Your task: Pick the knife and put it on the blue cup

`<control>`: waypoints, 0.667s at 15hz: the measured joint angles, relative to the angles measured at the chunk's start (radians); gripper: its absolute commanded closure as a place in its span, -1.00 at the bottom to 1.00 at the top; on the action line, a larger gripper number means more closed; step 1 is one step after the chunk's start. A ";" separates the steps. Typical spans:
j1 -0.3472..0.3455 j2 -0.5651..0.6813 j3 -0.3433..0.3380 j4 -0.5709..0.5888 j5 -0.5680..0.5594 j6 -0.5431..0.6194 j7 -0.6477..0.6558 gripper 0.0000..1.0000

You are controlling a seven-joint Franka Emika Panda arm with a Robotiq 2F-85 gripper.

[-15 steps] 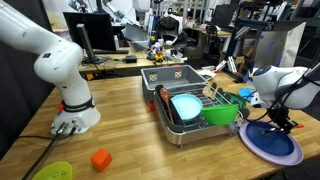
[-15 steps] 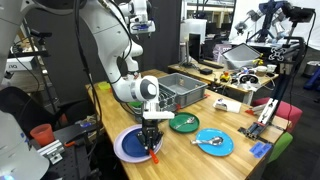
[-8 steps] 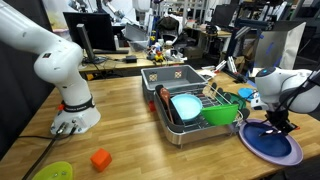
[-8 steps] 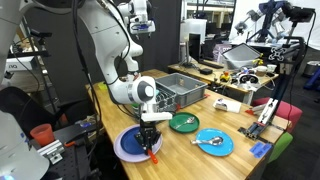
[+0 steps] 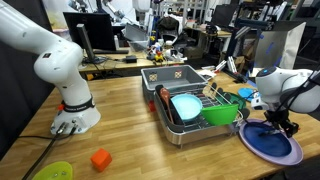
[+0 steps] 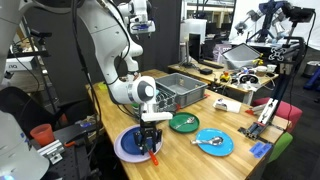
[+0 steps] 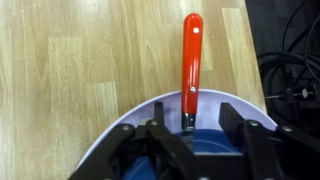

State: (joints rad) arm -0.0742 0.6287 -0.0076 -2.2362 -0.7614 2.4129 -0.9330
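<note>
In the wrist view the red-handled knife (image 7: 190, 62) lies with its blade end resting in the bright blue cup (image 7: 203, 140), and its handle reaches out over the rim of the blue-purple plate (image 7: 118, 135) onto the wooden table. My gripper (image 7: 193, 125) hangs just above the blue cup, jaws apart on either side of the blade end, fingers (image 7: 232, 118) not touching the knife. In both exterior views the gripper (image 5: 281, 126) (image 6: 150, 137) is low over the plate (image 5: 272, 146) (image 6: 124, 149); the blue cup shows under it there.
A dish rack (image 5: 168, 118) holds a pale turquoise bowl (image 5: 186, 104) and a green bowl (image 5: 222, 112). An orange cube (image 5: 100, 158) and a yellow-green lid (image 5: 52, 172) lie near the table front. A green plate (image 6: 183, 123) and a blue plate (image 6: 213, 142) sit nearby. Cables (image 7: 290, 70) hang past the table edge.
The jaws, shut on the knife before, have spread apart and let it go. The arm has kept its height over the plate and now holds still.
</note>
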 measured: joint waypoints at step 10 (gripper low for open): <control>-0.001 -0.081 -0.012 -0.046 0.000 0.032 0.014 -1.00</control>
State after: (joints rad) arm -0.0749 0.5480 -0.0192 -2.2819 -0.7614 2.4448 -0.9191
